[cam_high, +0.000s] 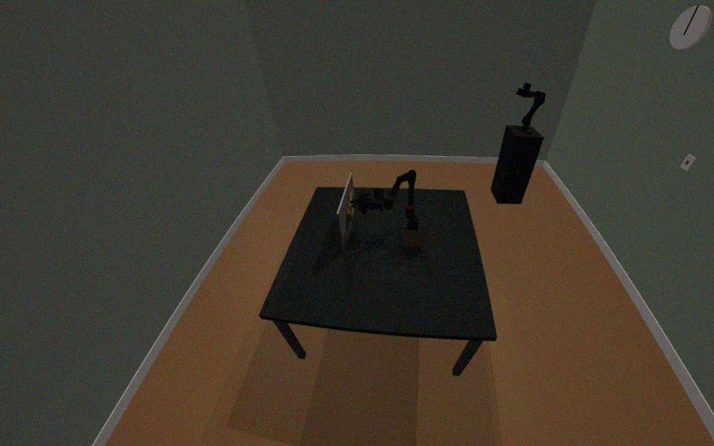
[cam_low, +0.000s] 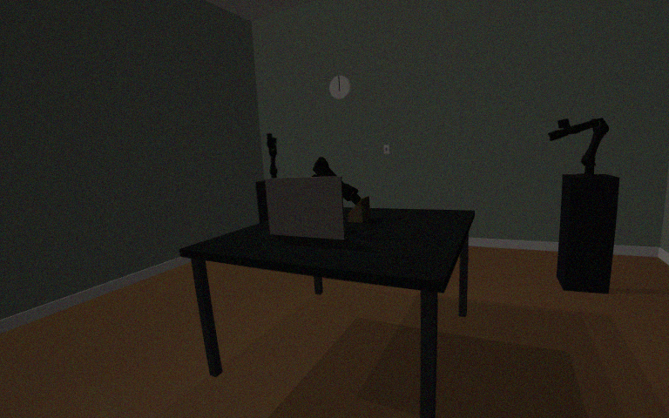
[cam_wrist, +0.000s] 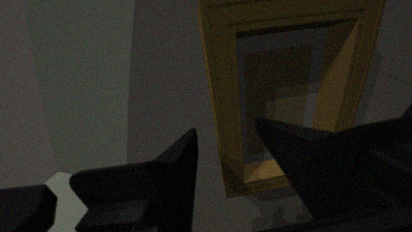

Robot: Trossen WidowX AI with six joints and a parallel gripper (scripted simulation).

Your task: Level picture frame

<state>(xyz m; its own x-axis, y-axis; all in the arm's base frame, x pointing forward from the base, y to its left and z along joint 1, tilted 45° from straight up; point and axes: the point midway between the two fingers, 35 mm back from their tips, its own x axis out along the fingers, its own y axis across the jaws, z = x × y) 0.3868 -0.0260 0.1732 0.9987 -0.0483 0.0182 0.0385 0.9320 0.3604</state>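
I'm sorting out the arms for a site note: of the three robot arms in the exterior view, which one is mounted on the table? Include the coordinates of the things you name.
The middle arm (cam_high: 412, 190) (cam_low: 321, 165), partly hidden behind the upright panel (cam_high: 343, 226) (cam_low: 305, 206); the other two stand on dark pedestals.

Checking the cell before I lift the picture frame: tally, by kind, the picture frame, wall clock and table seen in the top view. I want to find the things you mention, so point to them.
Picture frame (cam_high: 350, 207) (cam_wrist: 220, 97): 1
Wall clock (cam_high: 688, 28) (cam_low: 340, 87): 1
Table (cam_high: 383, 287) (cam_low: 395, 248): 1
Total: 3

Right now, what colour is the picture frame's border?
The picture frame has a golden-brown border, seen best in the wrist view.
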